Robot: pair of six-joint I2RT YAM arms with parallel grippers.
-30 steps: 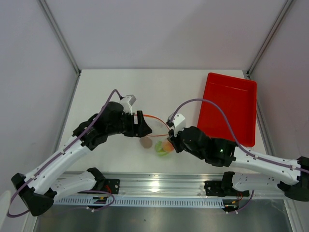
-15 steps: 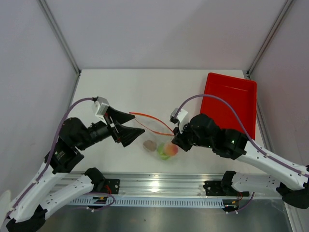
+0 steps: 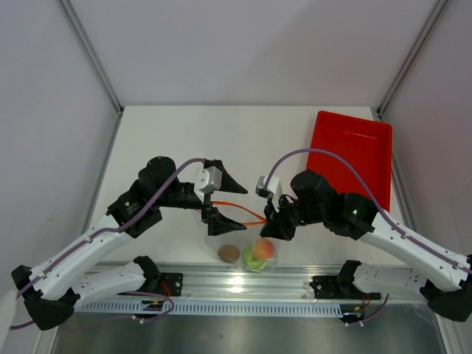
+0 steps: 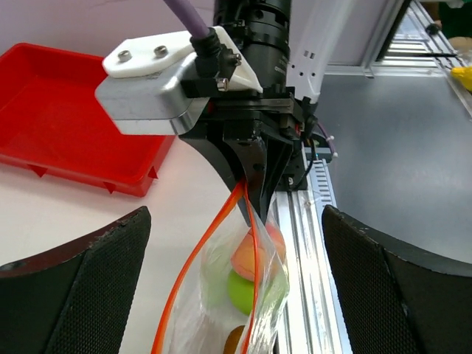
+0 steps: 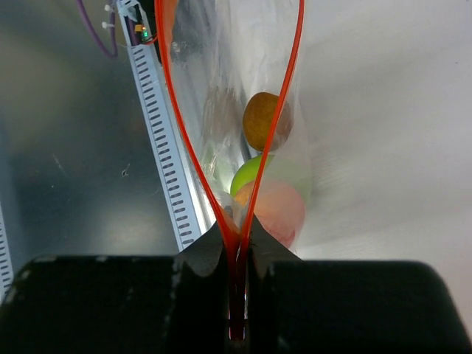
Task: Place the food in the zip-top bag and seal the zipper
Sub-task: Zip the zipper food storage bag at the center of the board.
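Note:
The clear zip-top bag point(image 3: 248, 237) hangs from my right gripper point(image 3: 271, 225), which is shut on one end of its orange-red zipper point(image 5: 166, 110). Beyond the pinch point(image 5: 236, 258) the two strips spread apart, so the mouth gapes. All the food lies inside the bag: a brown lump point(image 3: 229, 254), a green apple point(image 3: 254, 259) and a peach point(image 3: 264, 248). My left gripper point(image 3: 240, 208) is wide open, its fingers point(image 4: 74, 287) straddling the zipper point(image 4: 198, 258) without touching it. In the left wrist view the peach point(image 4: 251, 254) sits above the apple point(image 4: 247, 291).
A red tray point(image 3: 354, 166) lies at the right rear of the white table. The aluminium rail point(image 3: 236, 284) runs along the near edge, just below the hanging bag. Grey walls close in the left, right and back.
My left gripper has opened fully and swung round to straddle the zipper. The right gripper has kept its pinch, and the bag with the food has shifted towards the near edge.

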